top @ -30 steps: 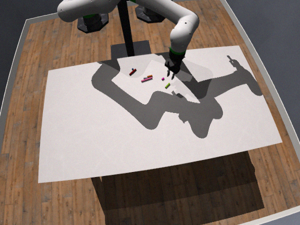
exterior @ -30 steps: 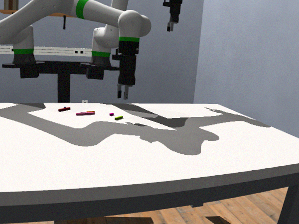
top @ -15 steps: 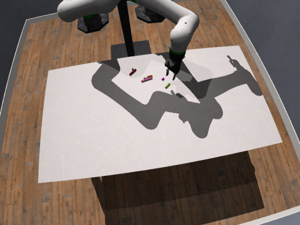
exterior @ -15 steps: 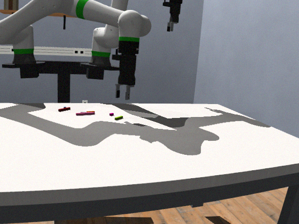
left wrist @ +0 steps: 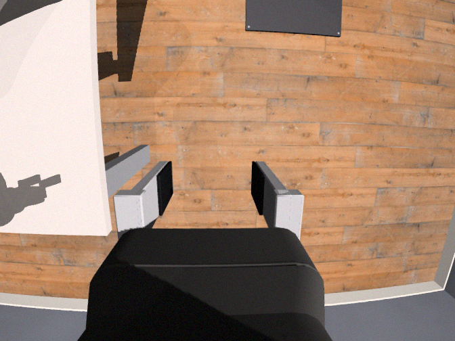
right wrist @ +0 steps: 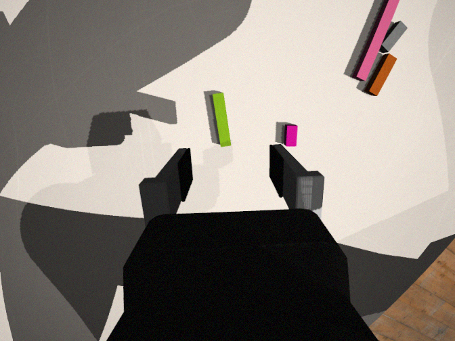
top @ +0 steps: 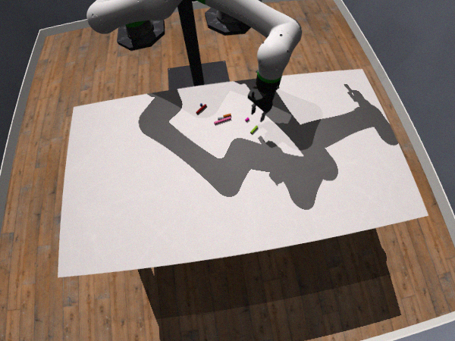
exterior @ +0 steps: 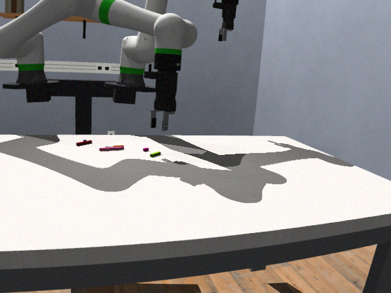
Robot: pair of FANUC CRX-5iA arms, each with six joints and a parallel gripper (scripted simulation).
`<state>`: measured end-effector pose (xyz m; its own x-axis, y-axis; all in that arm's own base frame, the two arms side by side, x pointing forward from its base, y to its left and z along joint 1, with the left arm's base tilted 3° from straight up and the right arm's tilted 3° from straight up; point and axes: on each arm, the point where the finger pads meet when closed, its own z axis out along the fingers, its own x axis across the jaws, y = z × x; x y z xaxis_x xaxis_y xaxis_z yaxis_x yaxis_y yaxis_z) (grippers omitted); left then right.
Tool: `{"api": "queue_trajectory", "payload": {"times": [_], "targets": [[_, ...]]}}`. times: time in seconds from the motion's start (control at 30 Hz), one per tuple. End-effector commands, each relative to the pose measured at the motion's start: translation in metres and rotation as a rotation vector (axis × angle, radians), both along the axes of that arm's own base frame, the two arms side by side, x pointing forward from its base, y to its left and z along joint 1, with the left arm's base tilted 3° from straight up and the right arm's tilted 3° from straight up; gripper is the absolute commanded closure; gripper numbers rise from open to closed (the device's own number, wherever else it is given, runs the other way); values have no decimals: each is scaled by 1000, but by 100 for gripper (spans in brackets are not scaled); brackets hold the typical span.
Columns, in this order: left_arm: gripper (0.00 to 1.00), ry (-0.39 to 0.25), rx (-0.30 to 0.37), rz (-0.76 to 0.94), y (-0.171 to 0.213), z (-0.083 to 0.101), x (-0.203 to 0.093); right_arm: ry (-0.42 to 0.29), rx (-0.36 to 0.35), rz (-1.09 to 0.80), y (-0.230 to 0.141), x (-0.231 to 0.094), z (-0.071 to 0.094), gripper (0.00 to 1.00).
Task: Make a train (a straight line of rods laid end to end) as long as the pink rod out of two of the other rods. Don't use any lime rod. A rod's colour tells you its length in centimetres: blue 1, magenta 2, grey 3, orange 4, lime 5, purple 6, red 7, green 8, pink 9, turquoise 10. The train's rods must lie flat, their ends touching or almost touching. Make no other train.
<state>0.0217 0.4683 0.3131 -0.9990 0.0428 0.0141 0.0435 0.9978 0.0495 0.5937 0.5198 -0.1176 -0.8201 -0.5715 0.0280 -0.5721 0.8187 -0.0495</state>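
The pink rod (top: 222, 120) (exterior: 111, 149) (right wrist: 376, 42) lies flat, with the grey rod (top: 220, 118) (right wrist: 395, 36) and orange rod (top: 227, 115) (right wrist: 382, 75) close along one side. The red rod (top: 201, 109) (exterior: 84, 142) lies away from them, the small blue rod (top: 201, 104) (exterior: 85, 140) beside it. The magenta rod (top: 247, 119) (exterior: 146, 149) (right wrist: 291, 135) lies alone, between the pink and lime rods. My right gripper (top: 258, 115) (exterior: 159, 128) (right wrist: 230, 162) is open and empty above the table, near the magenta and lime rods. My left gripper (exterior: 222, 40) (left wrist: 212, 177) is open and empty, high up beyond the table's edge.
The lime rod (top: 254, 129) (exterior: 155, 154) (right wrist: 221, 119) lies near the magenta one. Arm shadows cross the white table (top: 133, 227) (exterior: 130, 221) (left wrist: 55, 128). A black post (top: 191, 45) stands behind the table's back edge.
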Motion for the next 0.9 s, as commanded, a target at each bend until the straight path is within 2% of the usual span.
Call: {"api": "queue_trajectory", "payload": {"times": [0.0, 0.3, 0.37, 0.43, 0.87], "targets": [[0, 0, 2, 0, 0, 1, 0, -12, 3, -153, -5, -3, 1, 0], [0, 0, 2, 0, 0, 1, 0, -29, 5, -460, -14, -12, -1, 0], [0, 0, 2, 0, 0, 1, 0, -29, 5, -460, -14, -12, -1, 0], [0, 0, 2, 0, 0, 1, 0, -36, 6, -586, -17, -15, -2, 0], [0, 0, 2, 0, 0, 1, 0, -60, 9, -1014, -25, -28, -5, 0]]}}
